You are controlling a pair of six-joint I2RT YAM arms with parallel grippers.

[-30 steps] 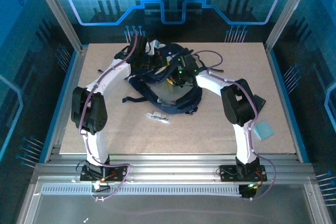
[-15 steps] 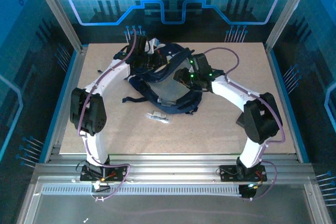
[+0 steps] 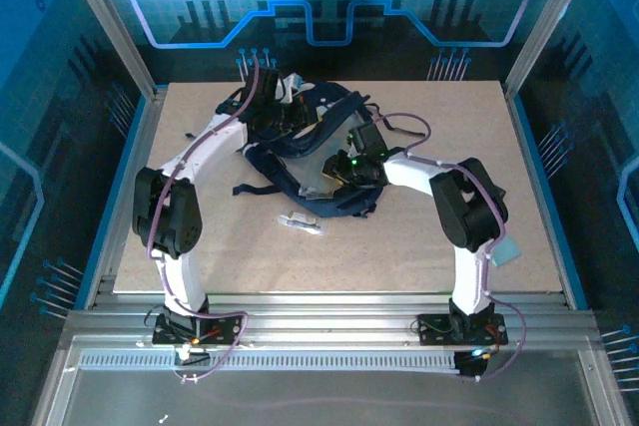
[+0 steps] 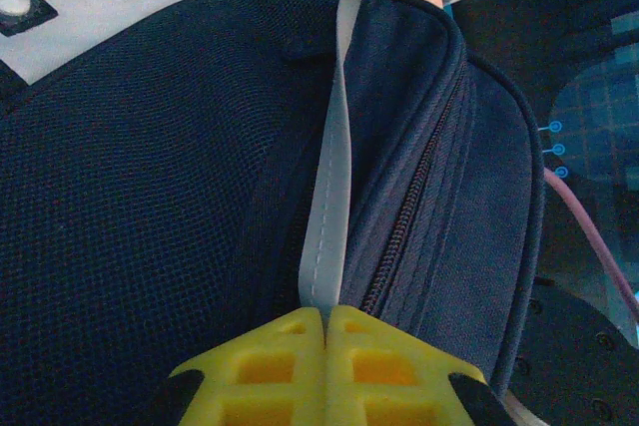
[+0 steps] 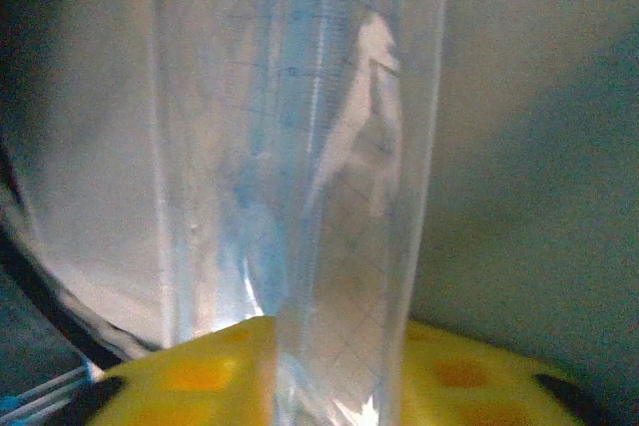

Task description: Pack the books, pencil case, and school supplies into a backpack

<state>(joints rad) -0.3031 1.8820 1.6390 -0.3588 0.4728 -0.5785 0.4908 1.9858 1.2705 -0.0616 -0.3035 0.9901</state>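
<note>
The navy backpack (image 3: 300, 142) lies at the back middle of the table. My left gripper (image 3: 275, 112) is at its far left edge, shut on the pale stripe (image 4: 334, 147) beside the zipper, as the left wrist view shows with the yellow fingertips (image 4: 290, 346) pressed together. My right gripper (image 3: 339, 169) reaches into the backpack's opening. In the right wrist view the transparent pencil case (image 5: 329, 147) stands upright between its yellow fingers (image 5: 200, 376), gripped. The school supplies (image 3: 301, 221), a small pale oblong, lie on the table in front of the backpack. The books are hidden.
Dark straps (image 3: 250, 187) trail from the backpack toward the left front. A light blue flat object (image 3: 506, 251) lies near the table's right edge, partly behind the right arm. Aluminium rails (image 3: 329, 321) border the table's front edge.
The right arm swung out to the right and up, then folded back in, bringing its gripper down to the backpack's opening again. The left arm has not moved.
</note>
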